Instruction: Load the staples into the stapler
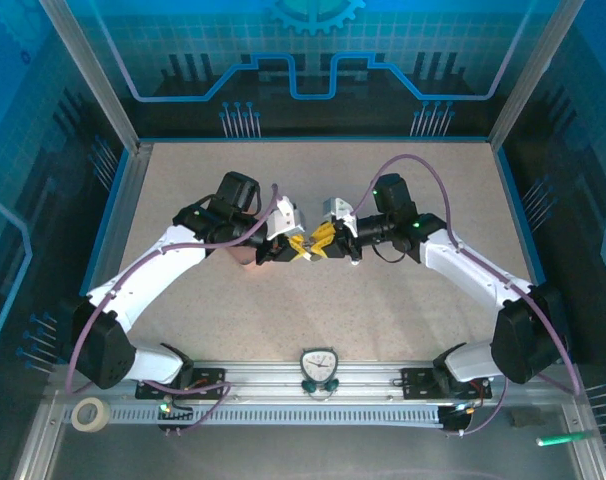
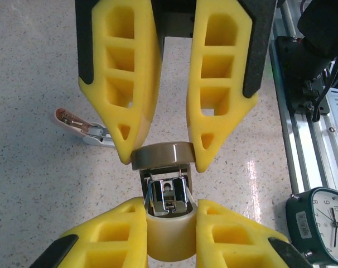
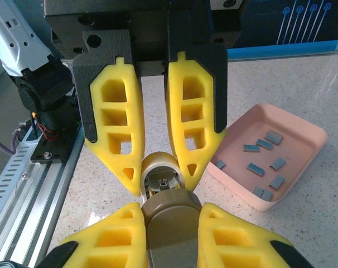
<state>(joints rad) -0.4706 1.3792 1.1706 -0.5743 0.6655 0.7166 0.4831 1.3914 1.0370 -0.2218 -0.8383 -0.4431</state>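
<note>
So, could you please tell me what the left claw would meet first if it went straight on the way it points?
The stapler that the left claw pinches at its tips; just beyond, the right claw faces it head-on, gripping the stapler's other end. Their gap is hard to judge.

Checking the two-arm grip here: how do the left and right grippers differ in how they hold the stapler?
The left gripper pinches the stapler's cream end; the right gripper pinches its grey-brown end. In the top view the left reaches in from the left, the right from the right. Both are shut on the stapler.
</note>
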